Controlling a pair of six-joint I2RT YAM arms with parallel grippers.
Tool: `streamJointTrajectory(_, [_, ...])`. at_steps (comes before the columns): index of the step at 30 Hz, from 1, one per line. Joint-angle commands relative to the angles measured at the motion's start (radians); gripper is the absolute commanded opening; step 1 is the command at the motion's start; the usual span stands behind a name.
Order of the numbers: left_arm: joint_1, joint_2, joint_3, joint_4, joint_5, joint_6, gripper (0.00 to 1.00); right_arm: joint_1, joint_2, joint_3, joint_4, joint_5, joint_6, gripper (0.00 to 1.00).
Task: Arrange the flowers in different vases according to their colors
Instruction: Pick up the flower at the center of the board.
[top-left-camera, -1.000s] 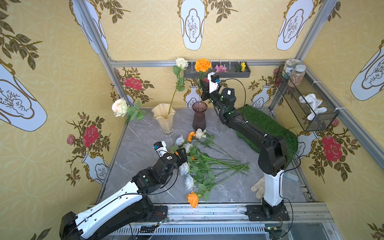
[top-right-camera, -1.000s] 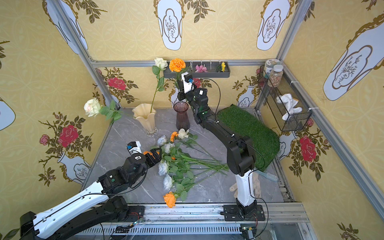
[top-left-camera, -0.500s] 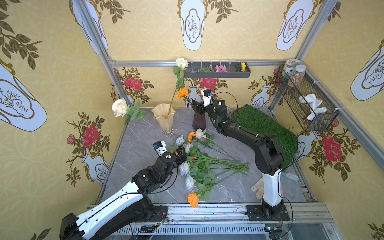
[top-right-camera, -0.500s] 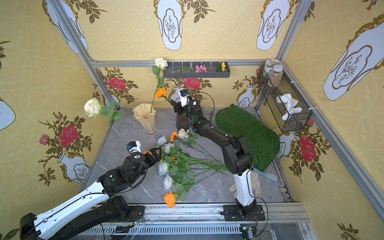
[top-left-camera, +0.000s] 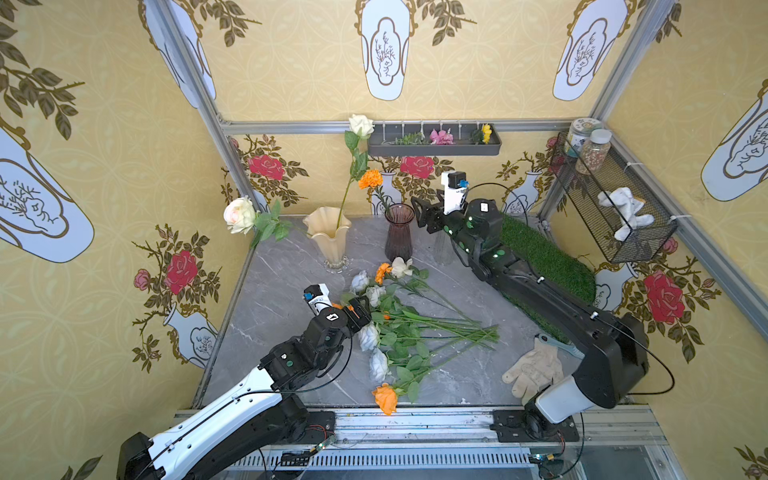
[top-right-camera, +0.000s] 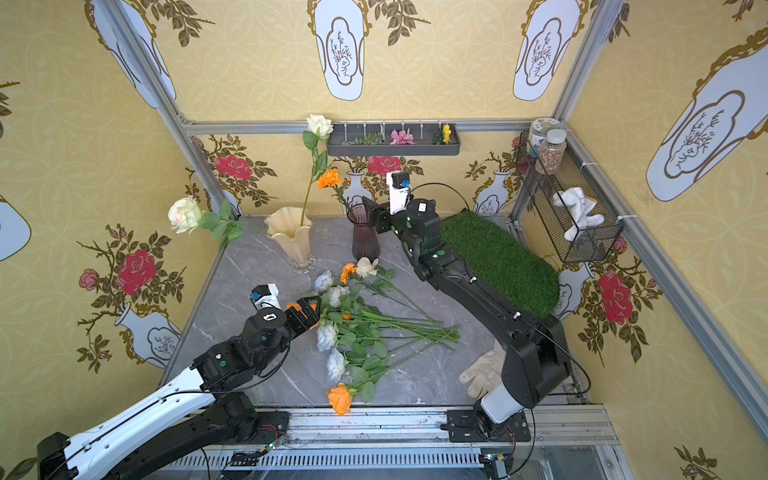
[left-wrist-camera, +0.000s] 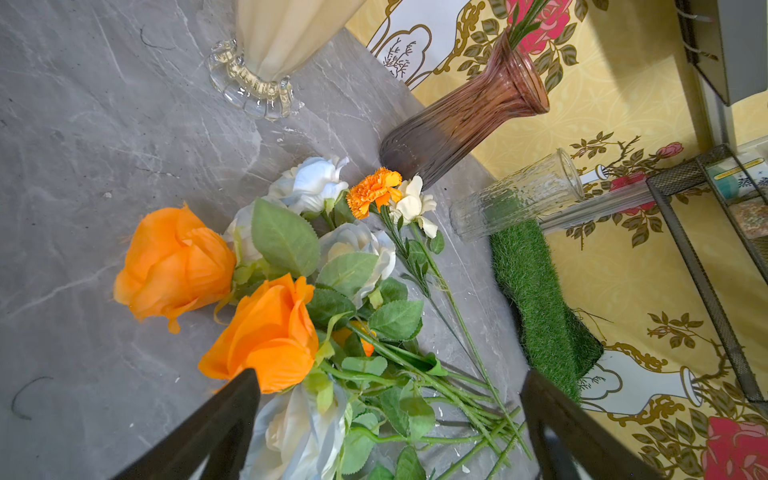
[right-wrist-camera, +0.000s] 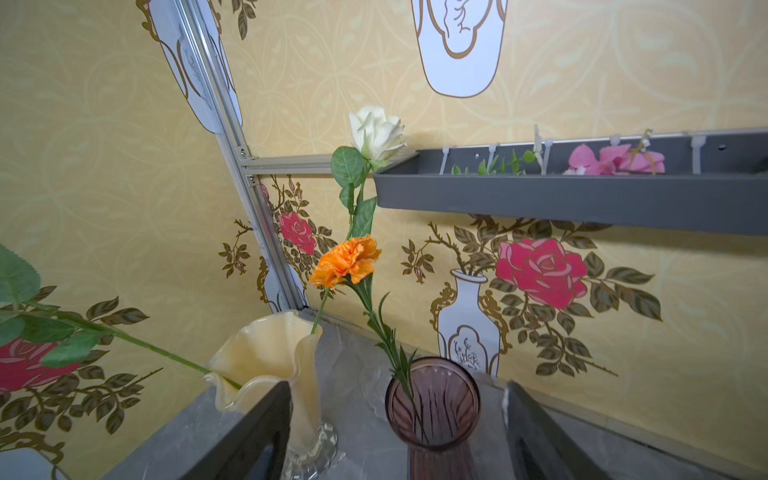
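In both top views an orange marigold (top-left-camera: 370, 179) (top-right-camera: 329, 178) stands in the dark purple vase (top-left-camera: 399, 235). My right gripper (top-left-camera: 420, 212) (right-wrist-camera: 399, 415) is open just to the right of that vase's rim (right-wrist-camera: 432, 399), holding nothing. Two cream-white roses (top-left-camera: 360, 124) (top-left-camera: 240, 215) sit in the cream-yellow vase (top-left-camera: 328, 235). The clear glass vase (left-wrist-camera: 519, 193) is empty, half hidden by the right arm in the top views. The other flowers (top-left-camera: 399, 328) lie piled on the table. My left gripper (top-left-camera: 360, 312) (left-wrist-camera: 390, 399) hangs open over the pile, by an orange rose (left-wrist-camera: 266, 336) and a pale blue rose (left-wrist-camera: 299, 432).
A green grass mat (top-left-camera: 540, 257) lies under the right arm. A work glove (top-left-camera: 534, 370) rests at the front right. A wire basket (top-left-camera: 611, 208) with jars hangs on the right wall, and a grey shelf (top-left-camera: 432, 146) with small sprigs on the back wall.
My right gripper came down from high with the marigold, set its stem into the purple vase, opened and let go. The left arm has not moved.
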Motion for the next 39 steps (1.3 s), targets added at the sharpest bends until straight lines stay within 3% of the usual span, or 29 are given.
streamJointTrajectory(1, [0.001,-0.014,-0.008,0.002,0.009,-0.014,1.00,-0.009,-0.061,-0.004,-0.411,-0.091,0.100,0.80])
streamJointTrajectory(7, [0.000,-0.062,-0.024,-0.032,-0.012,-0.053,1.00,-0.006,-0.088,-0.039,-0.788,-0.281,0.106,0.71])
streamJointTrajectory(12, [0.000,-0.096,-0.032,-0.061,-0.034,-0.085,1.00,0.035,-0.070,-0.116,-0.904,-0.255,0.006,0.57])
streamJointTrajectory(18, [-0.015,-0.147,-0.027,-0.152,-0.096,-0.151,1.00,0.164,-0.002,-0.155,-0.897,-0.092,-0.142,0.49])
streamJointTrajectory(24, [-0.017,-0.190,-0.049,-0.168,-0.132,-0.182,1.00,0.171,0.079,-0.188,-0.847,-0.105,-0.206,0.35])
streamJointTrajectory(39, [-0.018,-0.094,-0.009,-0.144,-0.126,-0.148,1.00,0.198,0.228,-0.182,-0.780,-0.069,-0.280,0.35])
